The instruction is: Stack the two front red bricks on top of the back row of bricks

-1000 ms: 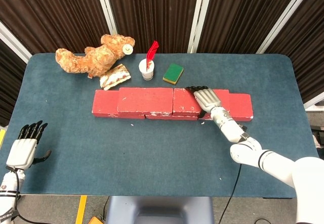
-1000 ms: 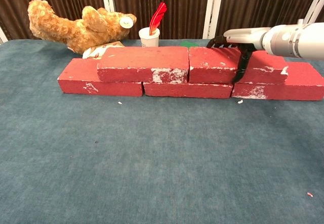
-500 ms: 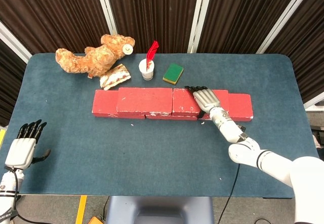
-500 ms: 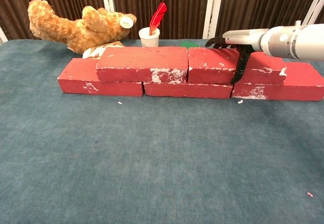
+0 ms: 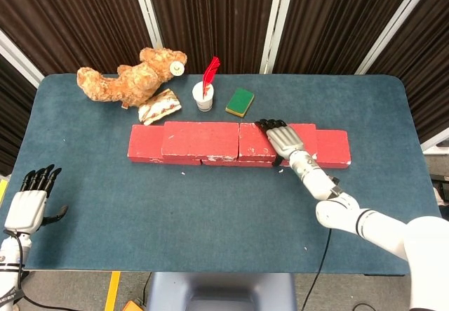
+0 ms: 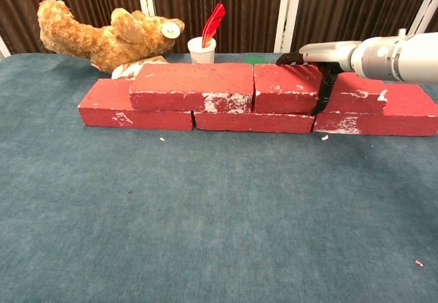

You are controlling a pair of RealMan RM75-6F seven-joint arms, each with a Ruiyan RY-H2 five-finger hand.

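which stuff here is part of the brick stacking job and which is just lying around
Job: bottom row of bricks, left upper brick, right upper brick, right hand resting on it.
Lying about: teddy bear, cup with red feather, green sponge.

Two upper red bricks [image 6: 226, 87] sit end to end on the back row of bricks [image 6: 253, 120] — the right hand [image 6: 316, 51] lies flat over the 3 o'clock one, thumb down its front.

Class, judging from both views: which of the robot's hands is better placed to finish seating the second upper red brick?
Right. The right hand already rests on the right upper red brick; the left hand waits open at the table's near-left corner.
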